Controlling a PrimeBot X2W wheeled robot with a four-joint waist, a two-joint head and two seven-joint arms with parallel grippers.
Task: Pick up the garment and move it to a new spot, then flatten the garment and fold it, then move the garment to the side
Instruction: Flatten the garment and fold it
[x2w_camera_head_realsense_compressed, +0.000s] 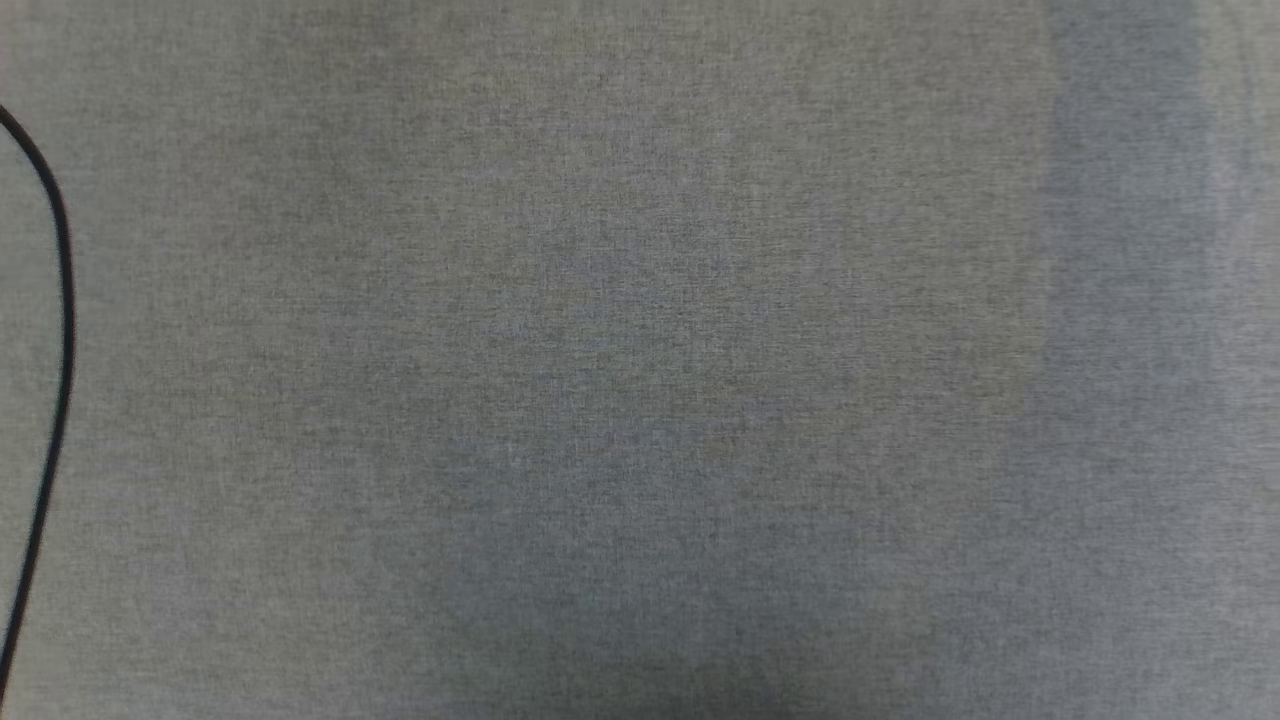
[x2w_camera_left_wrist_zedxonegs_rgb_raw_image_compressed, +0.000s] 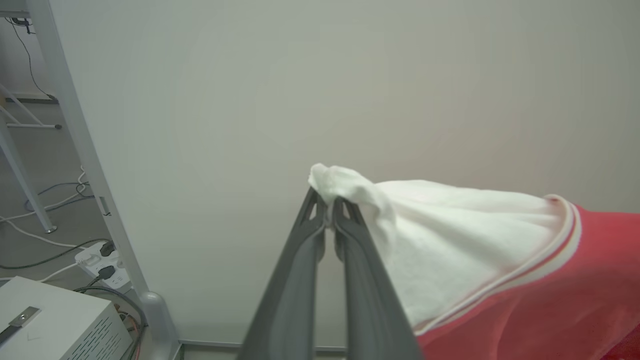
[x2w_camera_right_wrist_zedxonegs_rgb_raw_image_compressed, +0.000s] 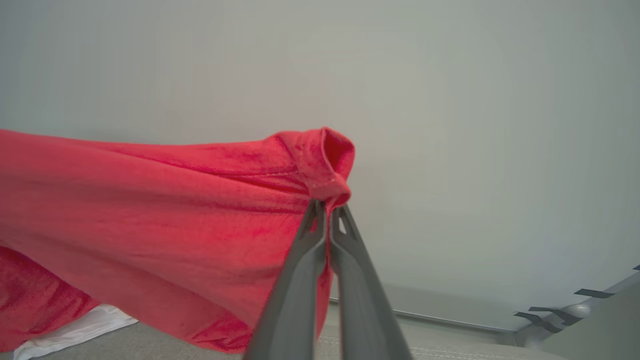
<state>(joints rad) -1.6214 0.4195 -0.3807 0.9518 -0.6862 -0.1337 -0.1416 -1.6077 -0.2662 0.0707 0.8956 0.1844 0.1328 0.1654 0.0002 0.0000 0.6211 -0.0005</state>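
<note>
Holding the red jersey T-shirt (x2w_camera_right_wrist_zedxonegs_rgb_raw_image_compressed: 150, 210) up in the air, stretched between both arms. Pinching the tip of its white sleeve (x2w_camera_left_wrist_zedxonegs_rgb_raw_image_compressed: 440, 235) in the left gripper (x2w_camera_left_wrist_zedxonegs_rgb_raw_image_compressed: 329, 220), jaws closed on the cloth. Pinching a bunched red edge in the right gripper (x2w_camera_right_wrist_zedxonegs_rgb_raw_image_compressed: 327, 212), jaws likewise closed. Letting the lowest folds trail onto the grey fabric surface (x2w_camera_right_wrist_zedxonegs_rgb_raw_image_compressed: 460, 347). Judging from this: lifting done, carrying to the new spot apparently under way, with laying down, flattening, folding and moving aside all remaining.
</note>
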